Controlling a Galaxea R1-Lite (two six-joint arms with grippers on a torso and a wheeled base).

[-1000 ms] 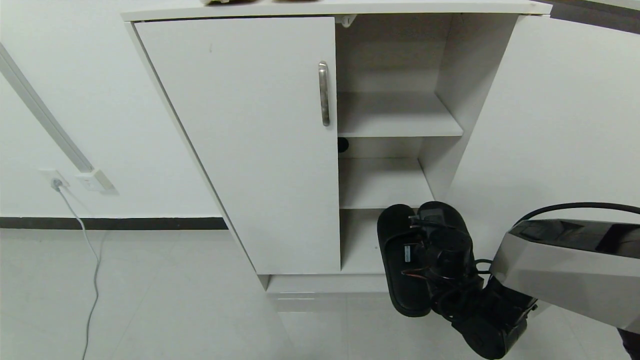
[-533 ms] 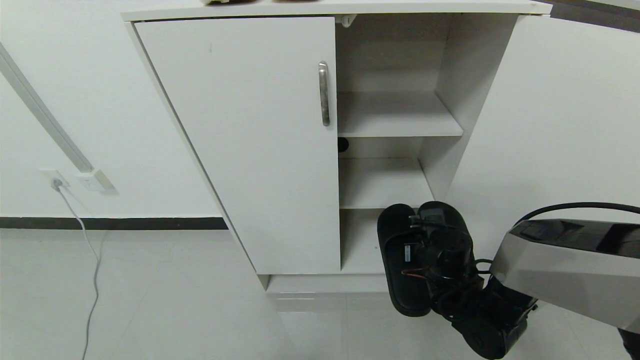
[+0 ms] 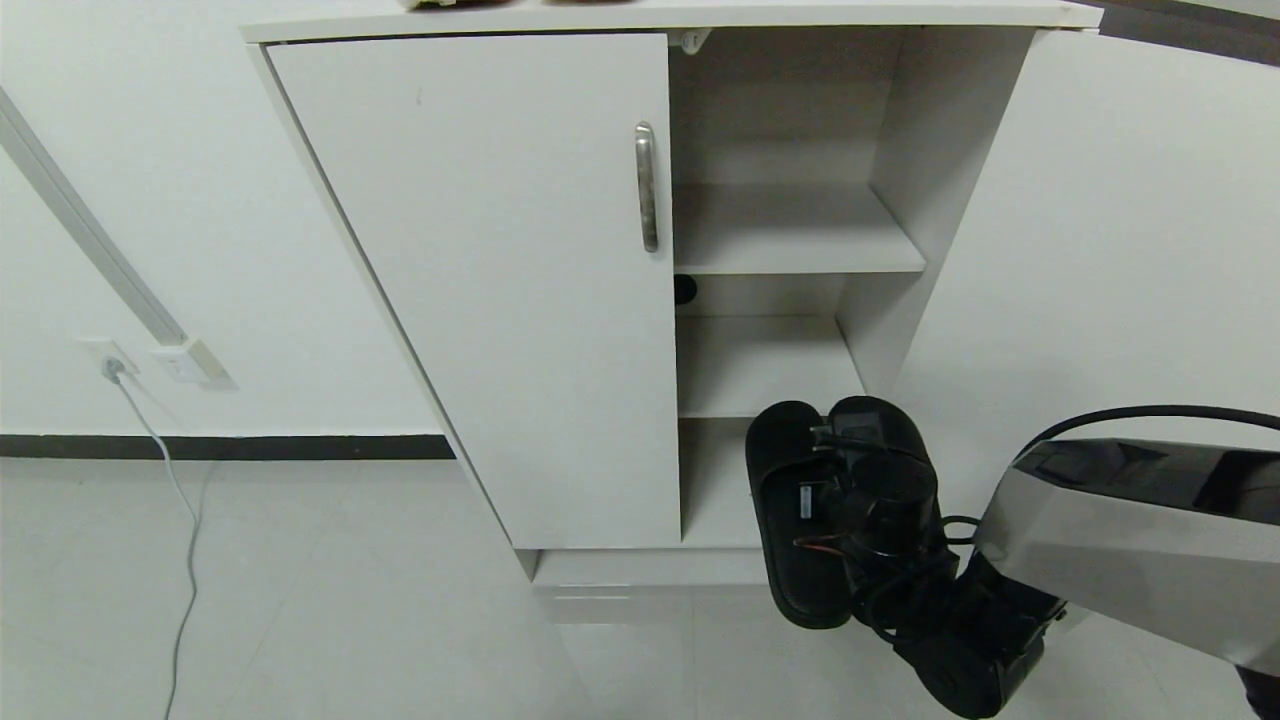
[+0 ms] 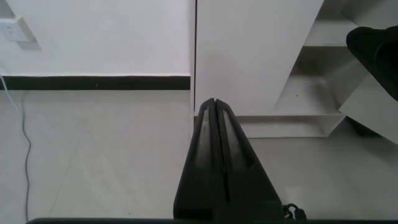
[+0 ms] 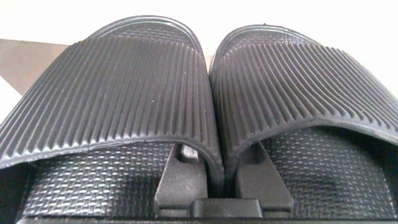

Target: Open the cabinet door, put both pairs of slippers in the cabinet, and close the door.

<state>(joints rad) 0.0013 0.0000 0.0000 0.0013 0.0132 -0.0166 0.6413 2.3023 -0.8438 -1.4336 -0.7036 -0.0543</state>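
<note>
Black slippers [image 3: 790, 545], two, clamped in right hand [image 5: 219, 179]

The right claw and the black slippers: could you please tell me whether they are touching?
Touching. The right wrist view shows the right claw with its fingers tucked under the straps of the black slippers, pinching their adjoining edges.

Bright, even light falls from overhead. The cabinet's [image 3: 480, 300] open shelves darken toward the back. The glossy floor [image 3: 350, 620] reflects the cabinet base, and straight edges bow near the head view's borders.
</note>
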